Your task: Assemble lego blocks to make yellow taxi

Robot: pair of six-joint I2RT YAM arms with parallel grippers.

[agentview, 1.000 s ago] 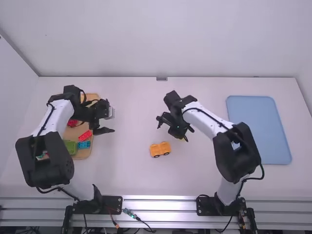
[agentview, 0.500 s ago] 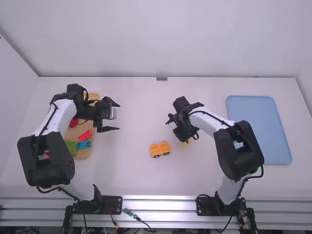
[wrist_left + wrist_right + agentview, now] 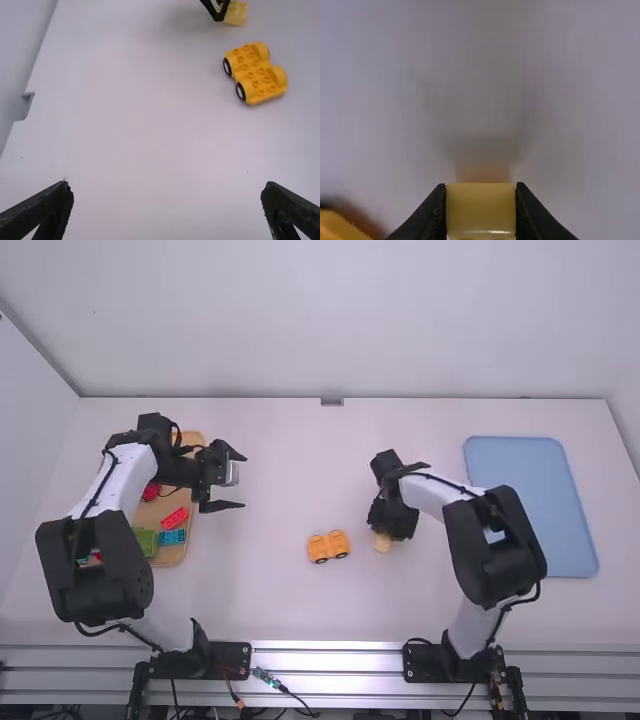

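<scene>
My right gripper is at the middle right of the table, just right of the orange-yellow wheeled base. In the right wrist view the right gripper is shut on a pale yellow block, one finger against each side. That block also appears beyond the wheeled base in the left wrist view, where the base stands studs up, apart from the block. My left gripper is by the wooden tray, and its wide-apart fingers hold nothing; the left wrist view shows this gripper too.
At the left, partly under the left arm, lies a wooden tray with a red block, a blue block and a green block. A blue tray lies at the right, beside the right arm.
The right gripper has moved right and toward the camera and turned, and the pale yellow block shows more beside it. My left gripper shifted slightly right, then stayed still. The wheeled base has not moved.
</scene>
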